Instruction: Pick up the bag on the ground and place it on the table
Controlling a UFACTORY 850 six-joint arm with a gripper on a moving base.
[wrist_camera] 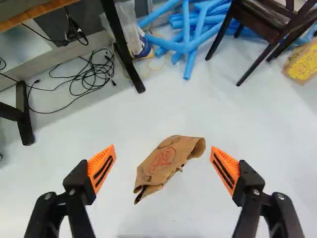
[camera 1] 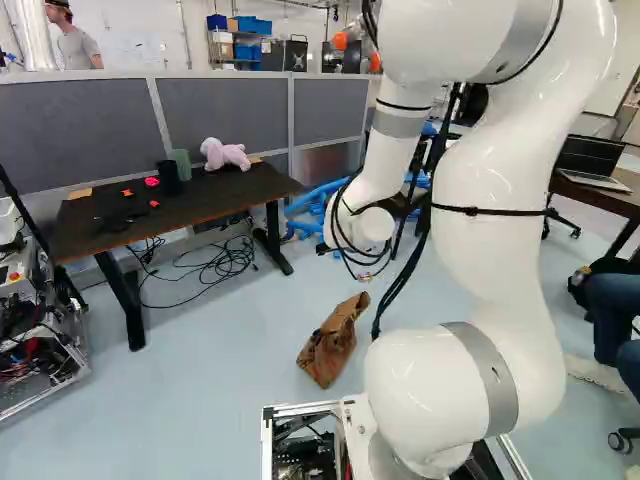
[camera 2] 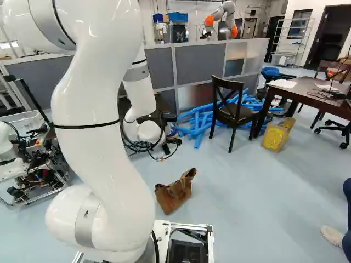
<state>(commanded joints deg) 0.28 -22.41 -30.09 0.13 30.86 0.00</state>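
Look, the brown bag (camera 1: 330,345) is on the floor (camera 2: 230,186). In the left base view it is left of the arm's (camera 1: 500,250) big bottom part, and in the right base view it is to the right of the arm. It is crumpled, with red marks on its side.

The gripper (camera 2: 166,117) is up above the floor. Its two orange pads (wrist_camera: 101,168) are spread wide, and it has nothing in its grip. In the wrist view the bag shows between the fingers and a bit ahead, and neither one touches it.

The dark table (camera 1: 225,205) is at the left of the left base view. A pink toy (camera 1: 225,153) and a black cup (camera 1: 168,178) are on it. Black wires (camera 1: 225,262) make a messy pile on the floor near its legs.

Lots of blue tubes (camera 2: 197,129) lie near a dark chair (camera 2: 233,112). At the right of the right base view is the other table (camera 2: 307,90), with a yellow box (camera 2: 274,138) on the floor near it. Far back, another robot (camera 2: 222,13) pokes up behind the gray wall (camera 2: 200,60).
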